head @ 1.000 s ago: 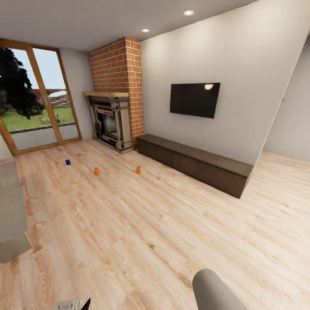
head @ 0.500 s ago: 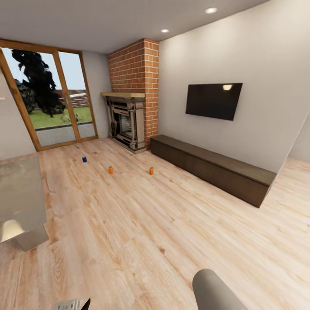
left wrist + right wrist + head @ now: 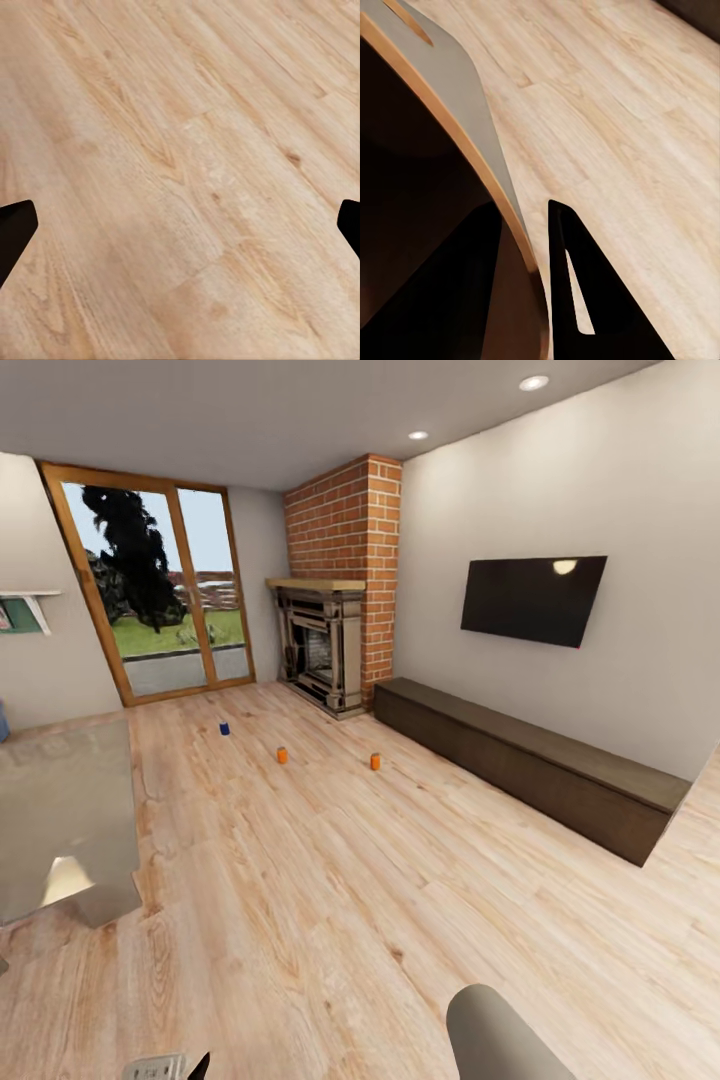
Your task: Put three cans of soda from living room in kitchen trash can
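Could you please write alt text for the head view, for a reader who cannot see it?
Three soda cans stand apart on a light wood floor: a dark blue can, then two orange cans. Behind them are glass doors, a brick fireplace and a wall-mounted TV above a long dark bench.

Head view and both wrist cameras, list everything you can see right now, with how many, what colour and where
soda cans: three, two orange and one dark blue, upright on the floor before the fireplace
fireplace: one, carved grey-brown, against the brick chimney
brick chimney: one, red, room corner
glass doors: one pair, wood-framed, far wall
television: one, black, on the right wall
low cabinet: one, dark brown, under the television
glass table: one, grey, left side
floor: light wood planks
left gripper: black fingertips wide apart above the floor
right gripper: dark fingers beside a grey, wood-edged curved part
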{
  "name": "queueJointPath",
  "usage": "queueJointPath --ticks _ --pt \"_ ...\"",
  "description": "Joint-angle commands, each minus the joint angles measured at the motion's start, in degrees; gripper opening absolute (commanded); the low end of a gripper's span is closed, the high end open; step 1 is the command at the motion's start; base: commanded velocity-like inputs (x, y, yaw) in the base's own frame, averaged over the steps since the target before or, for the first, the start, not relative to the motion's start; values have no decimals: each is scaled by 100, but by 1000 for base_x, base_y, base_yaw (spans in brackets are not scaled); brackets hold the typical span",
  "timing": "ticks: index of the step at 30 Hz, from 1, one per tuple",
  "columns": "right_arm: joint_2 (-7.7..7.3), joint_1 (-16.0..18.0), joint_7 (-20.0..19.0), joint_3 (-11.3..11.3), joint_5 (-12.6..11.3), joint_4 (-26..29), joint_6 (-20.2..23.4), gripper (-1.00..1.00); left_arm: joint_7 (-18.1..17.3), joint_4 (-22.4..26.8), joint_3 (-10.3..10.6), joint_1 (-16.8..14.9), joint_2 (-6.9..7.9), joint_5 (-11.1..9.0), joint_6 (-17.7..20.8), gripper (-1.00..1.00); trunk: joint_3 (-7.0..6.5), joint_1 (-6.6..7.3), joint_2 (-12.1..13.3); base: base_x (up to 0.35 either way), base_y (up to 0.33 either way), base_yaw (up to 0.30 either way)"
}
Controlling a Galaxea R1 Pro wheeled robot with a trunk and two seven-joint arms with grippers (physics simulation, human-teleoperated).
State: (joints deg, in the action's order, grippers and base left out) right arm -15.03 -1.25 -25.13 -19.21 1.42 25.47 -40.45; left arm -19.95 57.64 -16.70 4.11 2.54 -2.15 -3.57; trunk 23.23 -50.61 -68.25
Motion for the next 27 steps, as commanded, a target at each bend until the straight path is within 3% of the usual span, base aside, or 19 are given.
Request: queueJointPath --ticks 1,27 --pt "1 2 -18 -21 -45 11 2 -100 0 0 0 0 0 -1 -1 100 -20 23 41 8 0 33" --pt "1 2 -18 -21 -37 3 2 -100 0 1 0 -4 -8 4 15 100 -540 594 1084 1 0 9"
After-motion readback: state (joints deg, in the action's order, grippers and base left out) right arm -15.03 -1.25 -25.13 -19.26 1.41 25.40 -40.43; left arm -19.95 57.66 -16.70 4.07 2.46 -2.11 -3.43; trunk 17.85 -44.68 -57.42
